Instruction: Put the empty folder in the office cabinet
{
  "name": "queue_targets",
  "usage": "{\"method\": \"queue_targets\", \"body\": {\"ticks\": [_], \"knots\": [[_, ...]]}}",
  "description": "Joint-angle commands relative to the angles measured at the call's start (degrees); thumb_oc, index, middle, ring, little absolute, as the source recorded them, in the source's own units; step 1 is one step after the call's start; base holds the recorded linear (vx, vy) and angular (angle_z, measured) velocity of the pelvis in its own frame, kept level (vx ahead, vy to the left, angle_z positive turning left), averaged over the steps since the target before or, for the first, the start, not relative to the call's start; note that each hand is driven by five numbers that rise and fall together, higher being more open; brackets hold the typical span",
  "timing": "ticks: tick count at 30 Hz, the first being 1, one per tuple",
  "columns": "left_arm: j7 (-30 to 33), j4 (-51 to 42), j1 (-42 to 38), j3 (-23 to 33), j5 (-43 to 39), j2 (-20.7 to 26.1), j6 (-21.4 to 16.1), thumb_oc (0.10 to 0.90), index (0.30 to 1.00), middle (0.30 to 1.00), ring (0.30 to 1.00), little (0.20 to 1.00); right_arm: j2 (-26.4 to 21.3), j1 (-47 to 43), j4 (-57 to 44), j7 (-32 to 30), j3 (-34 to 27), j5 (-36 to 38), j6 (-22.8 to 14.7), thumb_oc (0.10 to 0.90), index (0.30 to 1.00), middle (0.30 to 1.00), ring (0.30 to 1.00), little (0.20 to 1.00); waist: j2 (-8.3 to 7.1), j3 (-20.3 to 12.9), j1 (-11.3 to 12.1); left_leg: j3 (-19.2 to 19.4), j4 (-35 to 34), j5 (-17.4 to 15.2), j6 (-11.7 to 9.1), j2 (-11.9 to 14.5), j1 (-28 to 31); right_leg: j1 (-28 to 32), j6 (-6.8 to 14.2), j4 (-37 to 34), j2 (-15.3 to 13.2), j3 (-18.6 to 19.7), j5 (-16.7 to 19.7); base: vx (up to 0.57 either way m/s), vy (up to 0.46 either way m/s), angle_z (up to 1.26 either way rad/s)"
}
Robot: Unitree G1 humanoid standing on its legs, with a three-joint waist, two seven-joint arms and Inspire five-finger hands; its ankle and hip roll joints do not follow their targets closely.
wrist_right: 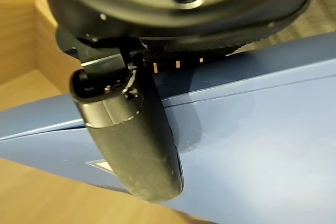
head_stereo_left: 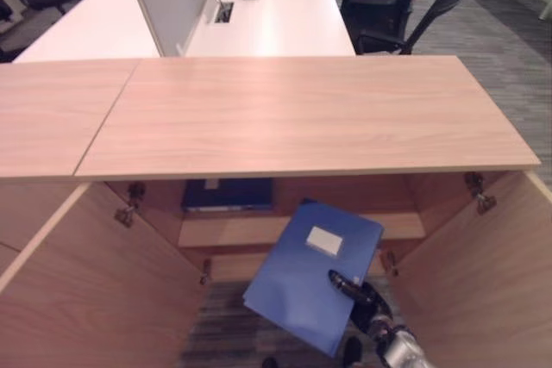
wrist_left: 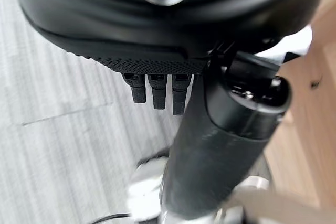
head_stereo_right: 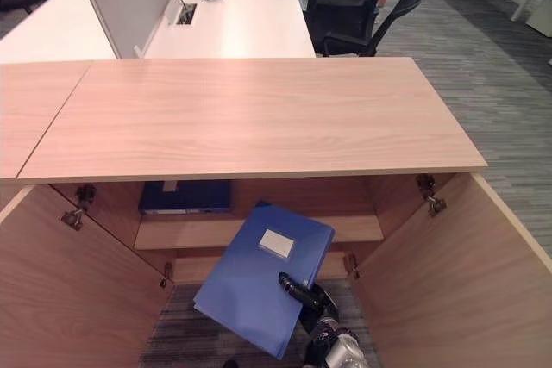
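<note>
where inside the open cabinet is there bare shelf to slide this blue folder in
The wooden shelf is bare from the dark blue binder across to the cabinet's right wall. The left end, under that binder, is taken. The right hand holds the light blue folder tilted between the open wooden doors.

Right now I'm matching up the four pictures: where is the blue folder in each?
Left eye view: folder low, right of centre, before the open cabinet, pinched by the right hand.
Right eye view: folder low, near centre.
Left wrist view: left hand over carpet, no folder.
Right wrist view: folder under the thumb.
Shared landmark: the folder's white label.
</note>
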Motion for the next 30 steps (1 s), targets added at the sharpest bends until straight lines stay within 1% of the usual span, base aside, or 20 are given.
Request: {"method": "queue_targets", "body": {"ticks": [1, 2, 3, 6, 9, 10, 11, 13, 16, 17, 18, 19, 24, 25, 26, 27, 28, 29, 30], "knots": [[-0.63, 1.13, -3.24, -2.29, 2.20, 2.08, -1.59, 0.800, 0.900, 0.900, 0.900, 0.900, 1.28, -11.88, -4.00, -0.32, -5.71, 7.34, -8.44, 0.400, 0.300, 0.300, 0.300, 0.300, 0.64, 1.04, 1.84, -5.65, -0.22, -5.29, -1.59, 1.39, 0.24, 4.36, 5.53, 4.60, -2.87, -0.95, -7.83, 0.04, -0.048, 0.11], [-0.64, 1.13, -3.34, -2.31, 2.18, 2.10, -1.58, 0.800, 0.900, 0.900, 0.900, 0.900, 1.26, -12.07, -3.83, -0.26, -5.78, 7.39, -8.48, 0.400, 0.300, 0.300, 0.300, 0.300, 0.65, 1.13, 1.85, -5.69, -0.22, -5.30, -1.62, 1.41, 0.25, 4.43, 5.52, 4.53, -2.84, -1.01, -7.82, 0.07, -0.085, 0.16], [-0.71, 0.92, -3.26, -3.17, 2.18, 2.54, -1.56, 0.800, 0.900, 0.900, 0.900, 0.900, 1.69, -16.01, -0.74, -1.94, -7.58, 9.95, -9.78, 0.400, 0.300, 0.300, 0.300, 0.300, 1.04, 0.87, 2.77, -6.08, -0.22, -5.11, -2.01, 1.72, 0.13, 5.44, 5.30, 3.77, -2.58, -1.64, -8.26, 0.04, -0.059, 0.19], [-1.23, 0.11, -2.96, -4.73, 1.61, 3.45, -1.67, 0.800, 0.900, 0.900, 0.900, 0.900, 1.73, -22.02, 3.32, -3.70, -10.28, 13.88, -11.31, 0.400, 0.300, 0.300, 0.300, 0.300, 1.71, 0.42, 4.41, -6.95, -0.22, -4.83, -2.65, 2.26, -0.26, 6.60, 4.94, 2.93, -2.08, -2.48, -9.09, 0.03, -0.064, 0.16], [-1.87, -0.58, -2.80, -6.55, 0.84, 4.51, -1.93, 0.800, 0.900, 0.900, 0.900, 0.900, -0.33, -29.54, 8.92, -5.24, -13.61, 17.81, -13.07, 0.400, 0.300, 0.300, 0.300, 0.300, 2.43, 0.30, 6.36, -8.19, -0.22, -4.33, -3.40, 2.79, -1.08, 7.43, 4.56, 1.99, -1.60, -3.76, -9.76, -0.01, -0.051, 0.19], [-1.90, -0.60, -3.07, -6.65, 0.78, 4.53, -1.89, 0.800, 0.900, 0.900, 0.900, 0.900, -0.57, -30.03, 9.43, -4.99, -13.81, 17.99, -13.06, 0.400, 0.300, 0.300, 0.300, 0.300, 2.48, 0.47, 6.39, -8.32, -0.22, -4.32, -3.45, 2.84, -1.14, 7.49, 4.53, 1.89, -1.54, -3.91, -9.73, -0.02, -0.053, 0.39], [-2.36, -1.15, -3.22, -8.02, 0.47, 5.40, -2.17, 0.800, 0.900, 0.900, 0.900, 0.900, -2.96, -35.54, 13.85, -5.85, -16.00, 20.08, -13.98, 0.400, 0.300, 0.300, 0.300, 0.300, 3.04, 0.40, 7.83, -9.19, -0.22, -3.77, -3.95, 3.15, -1.96, 8.25, 4.31, 0.94, -1.23, -5.19, -10.03, -0.01, -0.052, 0.37], [-2.53, -0.69, -4.16, -9.45, 0.44, 5.56, -2.00, 0.800, 0.900, 0.900, 0.900, 0.900, -4.03, -39.00, 16.63, -6.82, -17.25, 21.87, -14.52, 0.400, 0.300, 0.300, 0.300, 0.300, 3.23, 0.12, 8.64, -9.82, -0.22, -3.31, -4.35, 3.35, -2.44, 8.67, 4.20, 0.62, -1.03, -6.06, -10.37, -0.01, -0.055, 0.19], [-3.10, -1.11, -5.45, -11.15, 0.08, 6.35, -2.06, 0.800, 0.900, 0.900, 0.900, 0.900, -7.29, -44.03, 21.31, -7.53, -19.56, 24.73, -15.18, 0.400, 0.300, 0.300, 0.300, 0.300, 3.63, -0.08, 9.99, -11.54, -0.22, -2.69, -4.91, 3.39, -3.65, 9.18, 3.99, 0.35, -0.79, -7.67, -11.01, 0.00, -0.038, 0.48], [-3.12, -1.14, -5.62, -11.26, 0.05, 6.37, -2.04, 0.800, 0.900, 0.900, 0.900, 0.900, -7.56, -44.34, 21.70, -7.37, -19.67, 24.86, -15.11, 0.400, 0.300, 0.300, 0.300, 0.300, 3.65, -0.04, 9.98, -11.70, -0.22, -2.66, -4.93, 3.38, -3.76, 9.16, 3.98, 0.35, -0.78, -7.84, -11.05, 0.00, -0.038, 0.26], [-3.60, -1.63, -6.22, -12.51, 0.16, 7.11, -2.15, 0.800, 0.900, 0.900, 0.900, 0.900, -9.24, -47.68, 24.27, -7.63, -20.50, 26.38, -15.26, 0.400, 0.300, 0.300, 0.300, 0.300, 3.98, -0.06, 10.72, -12.58, -0.22, -2.26, -5.17, 3.33, -4.49, 9.20, 3.93, 0.32, -0.69, -8.75, -11.24, -0.01, -0.029, 0.30], [-3.66, -1.58, -6.63, -13.03, 0.17, 7.25, -2.21, 0.800, 0.900, 0.900, 0.900, 0.900, -9.77, -48.93, 24.90, -7.71, -20.74, 27.16, -15.40, 0.400, 0.300, 0.300, 0.300, 0.300, 4.14, -0.08, 11.01, -13.04, -0.22, -2.09, -5.27, 3.31, -4.83, 9.25, 3.90, 0.32, -0.67, -9.11, -11.38, -0.01, -0.029, 0.30], [-3.69, -1.18, -8.47, -13.53, -1.36, 7.65, -2.07, 0.800, 0.900, 0.900, 0.900, 0.900, -12.19, -52.88, 27.13, -7.85, -21.37, 29.06, -15.83, 0.400, 0.300, 0.300, 0.300, 0.300, 4.57, -0.27, 12.07, -14.88, -0.22, -1.51, -5.67, 2.88, -6.57, 8.86, 3.84, 0.39, -0.64, -10.64, -11.92, 0.00, -0.019, 0.33], [-3.75, -1.33, -9.13, -13.82, -2.03, 8.10, -2.02, 0.800, 0.900, 0.900, 0.900, 0.900, -12.99, -54.90, 28.39, -8.16, -21.38, 29.43, -15.77, 0.400, 0.300, 0.300, 0.300, 0.300, 4.80, -0.36, 12.64, -15.41, -0.22, -1.28, -5.75, 2.59, -7.68, 8.18, 3.80, 0.57, -0.50, -11.15, -12.14, 0.02, -0.046, 0.26], [-3.58, -4.52, -9.90, -16.24, -2.67, 6.67, -2.12, 0.800, 0.900, 0.900, 0.900, 0.900, -11.77, -56.94, 28.71, -9.24, -21.31, 30.98, -16.20, 0.400, 0.300, 0.300, 0.300, 0.300, 4.68, -0.23, 13.18, -15.77, -0.22, -1.78, -5.88, 2.59, -7.94, 7.92, 3.68, 1.01, -0.39, -11.47, -12.83, 0.00, -0.027, 0.25], [-3.54, -4.76, -10.02, -16.36, -2.77, 6.65, -1.92, 0.800, 0.900, 0.900, 0.900, 0.900, -11.95, -57.09, 28.69, -9.36, -21.28, 31.02, -16.28, 0.400, 0.300, 0.300, 0.300, 0.300, 4.80, -0.14, 13.20, -15.87, -0.22, -1.28, -5.78, 2.48, -8.25, 7.57, 3.69, 1.19, -0.51, -11.57, -12.49, 0.02, -0.044, 0.15], [-3.66, -4.35, -9.32, -15.67, -2.66, 6.63, -2.28, 0.800, 0.900, 0.900, 0.900, 0.900, -14.46, -57.97, 29.64, -9.30, -22.28, 31.41, -15.80, 0.400, 0.300, 0.300, 0.300, 0.300, 4.79, 0.03, 13.68, -16.26, -0.22, -1.57, -5.82, 2.49, -8.53, 7.25, 3.59, 1.73, -0.38, -11.71, -13.22, -0.05, -0.023, 0.21], [-1.94, -2.27, -7.21, -15.01, -3.25, 6.60, -2.58, 0.800, 0.900, 0.900, 0.900, 0.900, -20.09, -58.78, 33.01, -9.40, -23.02, 32.84, -15.02, 0.400, 0.300, 0.300, 0.300, 0.300, 5.90, 0.96, 15.55, -17.54, -0.22, -0.92, -5.88, 2.29, -10.63, 4.95, 3.41, 3.92, -0.91, -12.97, -14.29, -0.05, -0.020, 0.16], [-1.89, -2.31, -7.27, -15.14, -3.27, 6.50, -2.60, 0.800, 0.900, 0.900, 0.900, 0.900, -20.36, -58.88, 33.20, -9.28, -22.95, 32.94, -14.95, 0.400, 0.300, 0.300, 0.300, 0.300, 6.06, 0.91, 15.56, -17.65, -0.22, -0.36, -5.75, 2.17, -10.99, 4.57, 3.43, 4.11, -1.04, -13.08, -13.88, -0.06, -0.003, 0.13]]}}
